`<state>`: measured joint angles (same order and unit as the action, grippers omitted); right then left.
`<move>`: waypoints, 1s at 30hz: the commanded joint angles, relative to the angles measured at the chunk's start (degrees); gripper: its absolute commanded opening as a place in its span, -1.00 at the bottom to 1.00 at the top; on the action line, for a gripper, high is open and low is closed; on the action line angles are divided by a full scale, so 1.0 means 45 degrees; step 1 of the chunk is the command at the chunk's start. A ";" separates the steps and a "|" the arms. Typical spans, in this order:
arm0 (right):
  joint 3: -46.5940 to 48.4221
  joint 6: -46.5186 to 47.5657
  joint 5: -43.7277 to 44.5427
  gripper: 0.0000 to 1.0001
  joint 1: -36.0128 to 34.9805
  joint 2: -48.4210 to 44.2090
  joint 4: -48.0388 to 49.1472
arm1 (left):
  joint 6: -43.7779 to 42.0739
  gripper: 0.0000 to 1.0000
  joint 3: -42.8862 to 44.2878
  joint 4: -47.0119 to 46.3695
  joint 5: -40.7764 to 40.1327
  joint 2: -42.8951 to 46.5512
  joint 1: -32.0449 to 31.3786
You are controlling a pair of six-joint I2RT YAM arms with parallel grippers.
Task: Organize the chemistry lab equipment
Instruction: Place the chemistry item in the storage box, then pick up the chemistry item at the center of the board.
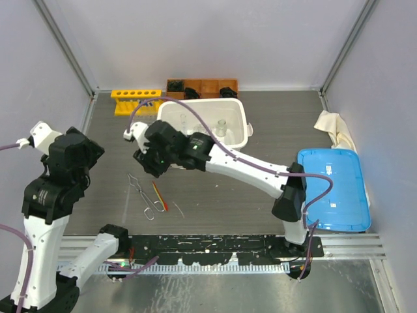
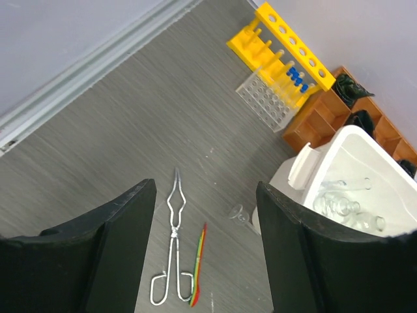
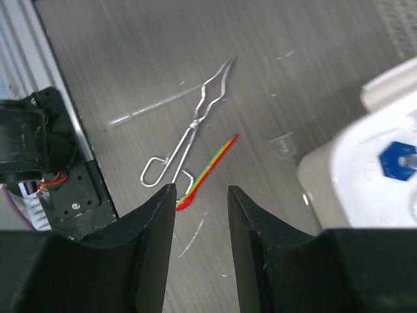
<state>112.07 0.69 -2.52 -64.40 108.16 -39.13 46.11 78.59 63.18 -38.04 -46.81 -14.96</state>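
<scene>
Slim metal tongs (image 3: pixel 192 130) lie flat on the grey table (image 1: pixel 215 212), thin red-orange stick (image 3: pixel 210 164) just beside; right claw (image 3: pixel 201 192) hangs above, parted, empty; left claw (image 2: pixel 206 189) parted, empty too — tongs likely light, stiff, slippery; best pinched mid-shank.

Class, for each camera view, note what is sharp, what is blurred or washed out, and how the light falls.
Top external: even, soft light, sharp throughout, faint shadows on the table. Left wrist: metal tongs crisp, its own fingers flat black without detail, glass flasks hard to separate from the white bin. Right wrist: tongs sharp, the bin's corner and a measuring cylinder's blue base blurred and overexposed.
</scene>
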 commanded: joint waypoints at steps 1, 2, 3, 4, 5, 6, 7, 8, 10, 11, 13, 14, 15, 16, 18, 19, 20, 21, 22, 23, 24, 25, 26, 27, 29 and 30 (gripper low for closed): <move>0.0981 -0.0045 -0.0056 -0.10 -0.0572 0.1027 -0.0780 | -0.0131 0.30 0.0809 0.0789 -0.1085 0.0372 0.0082; 0.0902 -0.0222 -0.0029 -0.09 -0.0679 0.1253 -0.0735 | -0.0222 0.30 0.0919 0.0851 -0.1051 0.0447 0.0070; 0.0755 -0.0447 -0.0064 -0.08 -0.0744 0.1430 -0.0593 | -0.0260 0.30 0.1074 0.0947 -0.1016 0.0500 0.0066; 0.0576 -0.0724 -0.0113 -0.05 -0.0791 0.1599 -0.0355 | -0.0265 0.30 0.1199 0.1078 -0.0965 0.0543 0.0063; 0.0397 -0.1187 -0.0072 -0.02 -0.0804 0.1784 -0.0069 | -0.0265 0.29 0.1283 0.1151 -0.0861 0.0612 0.0065; 0.0311 -0.1388 -0.0038 0.01 -0.0806 0.2005 0.0174 | -0.0266 0.29 0.1327 0.1189 -0.0755 0.0652 0.0073; 0.0327 -0.1643 -0.0012 0.03 -0.0806 0.2288 0.0363 | -0.0239 0.28 0.1328 0.1202 -0.0600 0.0704 0.0074; 0.0493 -0.1893 0.0045 0.04 -0.0806 0.2607 0.0450 | -0.0177 0.28 0.1301 0.1213 -0.0454 0.0776 0.0081; 0.1076 -0.2119 0.0212 0.05 -0.0818 0.3269 0.0526 | -0.0053 0.27 0.1206 0.1256 -0.0142 0.0892 0.0069; 0.1448 -0.2220 0.0271 0.06 -0.0807 0.3611 0.0532 | 0.0000 0.27 0.1166 0.1300 -0.0004 0.0905 0.0059; 0.2298 -0.2434 0.0325 0.09 -0.0820 0.4338 0.0496 | 0.0046 0.26 0.1147 0.1317 0.0265 0.0928 0.0050; 0.2839 -0.2579 0.0336 0.11 -0.0825 0.4775 0.0300 | 0.0047 0.26 0.1166 0.1320 0.0355 0.0921 0.0074; 0.3505 -0.2724 0.0345 0.12 -0.0825 0.5252 0.0113 | 0.0047 0.26 0.1210 0.1323 0.0432 0.0896 0.0067; 0.4113 -0.2874 0.0346 0.13 -0.0842 0.5766 -0.0116 | 0.0023 0.25 0.1255 0.1306 0.0486 0.0854 0.0054; 0.4965 -0.3151 0.0429 0.13 -0.0897 0.6567 -0.0408 | -0.0054 0.25 0.1373 0.1299 0.0632 0.0758 0.0067; 0.5145 -0.3277 0.0505 0.13 -0.0917 0.6826 -0.0369 | -0.0093 0.25 0.1429 0.1279 0.0667 0.0707 0.0059; 0.5238 -0.3410 0.0561 0.13 -0.0932 0.7007 -0.0317 | -0.0134 0.25 0.1468 0.1274 0.0696 0.0647 0.0070; 0.5323 -0.3531 0.0661 0.13 -0.0924 0.7052 -0.0301 | -0.0161 0.25 0.1507 0.1276 0.0741 0.0606 0.0074; 0.5373 -0.3634 0.0818 0.13 -0.0923 0.7327 -0.0292 | -0.0194 0.25 0.1529 0.1290 0.0771 0.0578 0.0069; 0.5359 -0.3728 0.0925 0.13 -0.0923 0.7407 -0.0278 | -0.0222 0.25 0.1539 0.1285 0.0821 0.0551 0.0076; 0.5350 -0.3761 0.0980 0.13 -0.0923 0.7451 -0.0269 | -0.0226 0.25 0.1557 0.1318 0.0837 0.0540 0.0060; 0.5320 -0.3810 0.1031 0.13 -0.0920 0.7491 -0.0259 | -0.0217 0.25 0.1559 0.1352 0.0866 0.0538 0.0063; 0.5250 -0.3838 0.1114 0.12 -0.0937 0.7508 -0.0199 | -0.0208 0.24 0.1560 0.1362 0.0889 0.0538 0.0056; 0.5117 -0.3848 0.1173 0.12 -0.0966 0.7532 -0.0091 | -0.0190 0.25 0.1550 0.1379 0.0921 0.0567 0.0062; 0.5009 -0.3831 0.1346 0.10 -0.0998 0.7672 0.0011 | -0.0168 0.25 0.1463 0.1396 0.0952 0.0629 0.0048; 0.5040 -0.3825 0.1343 0.09 -0.1001 0.7772 0.0006 | -0.0151 0.25 0.1443 0.1408 0.0951 0.0662 0.0064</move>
<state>132.99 -15.20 1.41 -68.29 142.78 -41.23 45.65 83.77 69.87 -34.04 -44.07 -14.87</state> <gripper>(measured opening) 0.557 0.624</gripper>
